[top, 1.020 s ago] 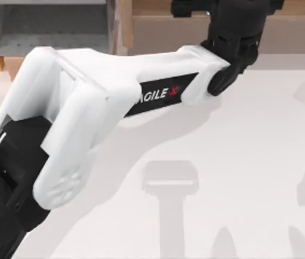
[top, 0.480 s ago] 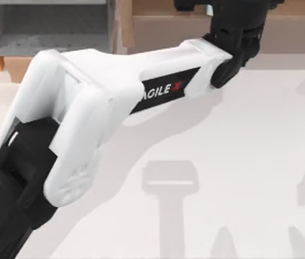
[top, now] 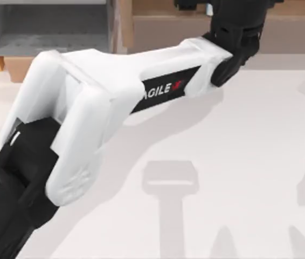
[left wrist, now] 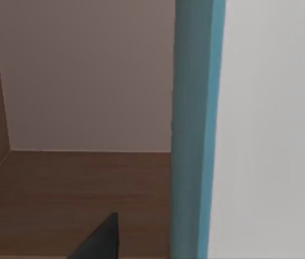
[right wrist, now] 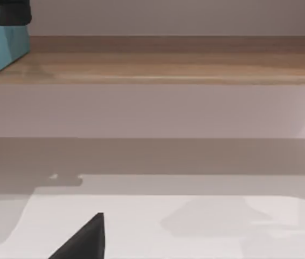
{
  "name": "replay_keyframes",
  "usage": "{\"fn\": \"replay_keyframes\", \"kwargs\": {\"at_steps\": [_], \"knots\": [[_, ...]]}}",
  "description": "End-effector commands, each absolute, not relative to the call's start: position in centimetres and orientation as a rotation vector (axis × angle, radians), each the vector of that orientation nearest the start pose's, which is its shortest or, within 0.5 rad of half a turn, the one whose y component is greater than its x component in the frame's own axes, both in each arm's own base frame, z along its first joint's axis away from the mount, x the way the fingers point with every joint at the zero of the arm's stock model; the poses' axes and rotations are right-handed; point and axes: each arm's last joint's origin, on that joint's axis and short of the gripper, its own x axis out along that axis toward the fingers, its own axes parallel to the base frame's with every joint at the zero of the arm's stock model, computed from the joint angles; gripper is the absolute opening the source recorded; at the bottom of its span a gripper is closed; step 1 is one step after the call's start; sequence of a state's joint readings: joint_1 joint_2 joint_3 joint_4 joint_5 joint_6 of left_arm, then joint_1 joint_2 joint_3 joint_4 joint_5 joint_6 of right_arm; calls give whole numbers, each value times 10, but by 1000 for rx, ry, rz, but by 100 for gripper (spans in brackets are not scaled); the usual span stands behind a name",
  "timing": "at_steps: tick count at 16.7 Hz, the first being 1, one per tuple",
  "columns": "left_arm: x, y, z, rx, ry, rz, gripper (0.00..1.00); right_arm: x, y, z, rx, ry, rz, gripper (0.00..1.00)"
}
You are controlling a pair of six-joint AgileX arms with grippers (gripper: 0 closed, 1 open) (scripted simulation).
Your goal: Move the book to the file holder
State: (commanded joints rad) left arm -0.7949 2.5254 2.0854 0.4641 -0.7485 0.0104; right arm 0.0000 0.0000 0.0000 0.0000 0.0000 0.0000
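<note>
From above, the left arm (top: 104, 102) reaches across the table (top: 238, 140) toward the far edge, and its bulk covers much of the near left side. Its black wrist and the left gripper (top: 233, 16) run out past the top edge of that view over the long brown shelf (top: 163, 27), so the fingertips are cut off and I cannot tell how they stand. The book (left wrist: 195, 129) fills a tall strip of the left wrist view, teal spine beside white pages, upright over the shelf's brown board. In the right wrist view the book (right wrist: 1, 43) stands on the shelf (right wrist: 168, 67) with a black gripper part at its top, cut off by the frame. The file holder (top: 50, 27), grey inside, sits at the far left, well apart from the book. The right gripper (right wrist: 82, 240) shows one dark fingertip only; its state cannot be told.
</note>
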Motion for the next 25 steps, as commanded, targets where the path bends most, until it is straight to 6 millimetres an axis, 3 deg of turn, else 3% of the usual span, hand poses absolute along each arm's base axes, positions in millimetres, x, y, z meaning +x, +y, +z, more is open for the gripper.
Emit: {"fn": "replay_keyframes", "kwargs": {"at_steps": [10, 20, 25], "knots": [[426, -392, 204, -13, -11, -17, 2, 106, -1, 160, 0, 0, 0, 100], [424, -394, 206, -13, -12, -21, 0, 106, -1, 160, 0, 0, 0, 100], [424, -394, 220, -13, -12, -21, 0, 106, -1, 160, 0, 0, 0, 100]]}}
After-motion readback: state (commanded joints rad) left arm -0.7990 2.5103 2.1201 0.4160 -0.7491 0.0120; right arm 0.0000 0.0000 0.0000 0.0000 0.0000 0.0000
